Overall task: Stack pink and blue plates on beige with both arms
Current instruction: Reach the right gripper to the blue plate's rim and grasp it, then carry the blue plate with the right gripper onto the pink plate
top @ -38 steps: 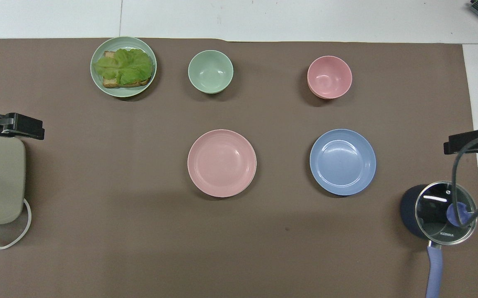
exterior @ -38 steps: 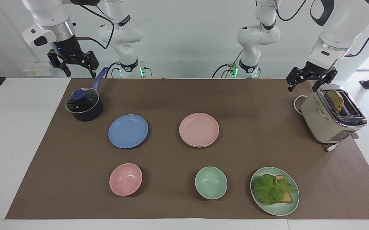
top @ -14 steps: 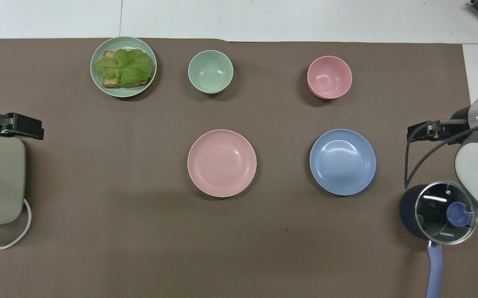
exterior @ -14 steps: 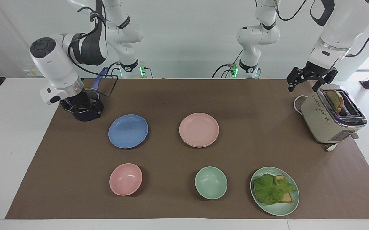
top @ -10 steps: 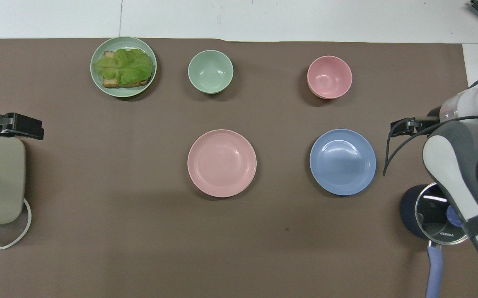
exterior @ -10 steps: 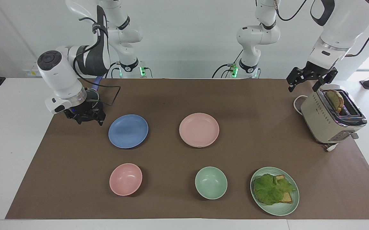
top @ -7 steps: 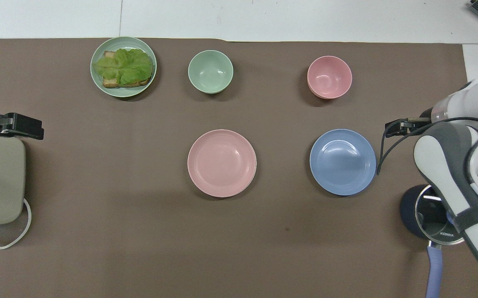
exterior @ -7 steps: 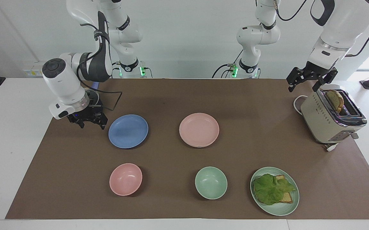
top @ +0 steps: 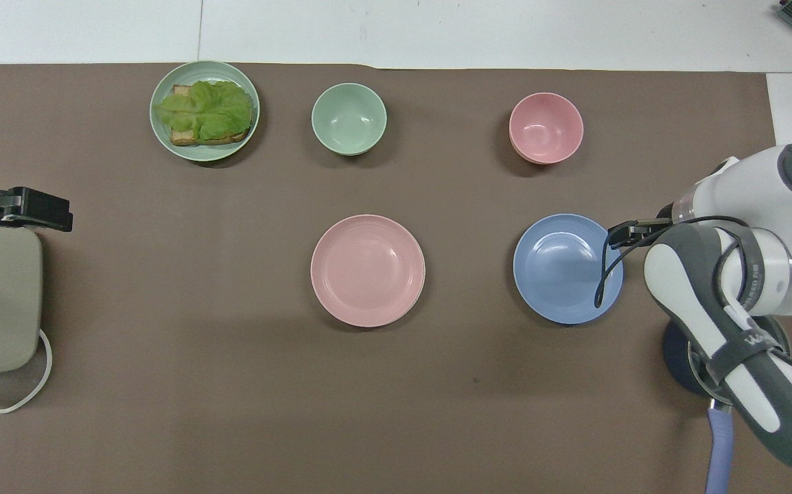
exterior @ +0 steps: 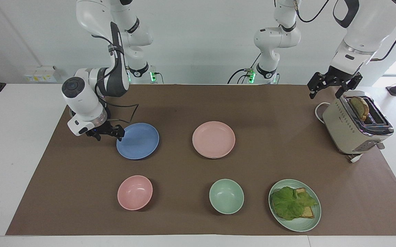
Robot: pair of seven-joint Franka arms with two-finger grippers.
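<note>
The blue plate (exterior: pixel 139 141) (top: pixel 564 271) lies on the brown mat toward the right arm's end of the table. My right gripper (exterior: pixel 109 136) (top: pixel 626 232) hangs low at that plate's rim, open and holding nothing, one fingertip (exterior: pixel 119 137) at the rim's edge. I cannot tell whether it touches. The pink plate (exterior: pixel 213 138) (top: pixel 367 269) lies mid-table beside the blue one. A thin second rim shows under its edge; apart from that, the beige plate is hidden. My left gripper (exterior: pixel 325 92) (top: pixel 39 209) waits, open, in the air over the toaster's end.
A dark pot with a glass lid (top: pixel 681 357) sits under the right arm's elbow. The beige toaster (exterior: pixel 356 127) holds a bread slice. Farther from the robots stand a pink bowl (exterior: pixel 135 192), a green bowl (exterior: pixel 226 196) and a green plate (exterior: pixel 307 224) with lettuce on toast.
My right arm has swung down from above the pot and moved along the mat to the blue plate's rim. The left arm and all the dishes have stayed put.
</note>
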